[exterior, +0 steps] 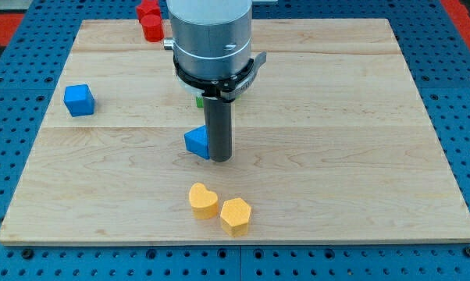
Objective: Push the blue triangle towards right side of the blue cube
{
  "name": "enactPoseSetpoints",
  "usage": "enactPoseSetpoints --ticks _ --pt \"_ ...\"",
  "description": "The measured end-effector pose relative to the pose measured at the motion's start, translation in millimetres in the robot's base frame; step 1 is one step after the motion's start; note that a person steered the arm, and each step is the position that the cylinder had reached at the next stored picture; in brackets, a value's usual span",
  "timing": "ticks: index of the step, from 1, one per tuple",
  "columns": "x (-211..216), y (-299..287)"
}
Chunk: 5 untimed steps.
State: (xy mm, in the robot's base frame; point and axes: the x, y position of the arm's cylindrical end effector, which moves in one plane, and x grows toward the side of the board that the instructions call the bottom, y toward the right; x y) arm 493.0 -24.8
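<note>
Tip [219, 158] set against blue triangle [196, 143] on its right face, suiting leftward push toward blue cube [79, 100] (no claw fitted; state not applicable)

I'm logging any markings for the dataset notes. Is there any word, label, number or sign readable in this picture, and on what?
None: no readable text shows anywhere.
The wooden board, blue cube, blue triangle, red blocks, yellow heart and yellow hexagon are plain.
The arm's grey housing shows no label.
</note>
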Motion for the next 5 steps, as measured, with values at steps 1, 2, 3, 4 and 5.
enactPoseSetpoints --ticks 1,2,3,4,5 --pt "-2.8 0.0" --pt "-5.2 -0.1" --pt "-8.8 -0.4" --pt "-10.9 -0.9" --pt "-10.9 -30.5"
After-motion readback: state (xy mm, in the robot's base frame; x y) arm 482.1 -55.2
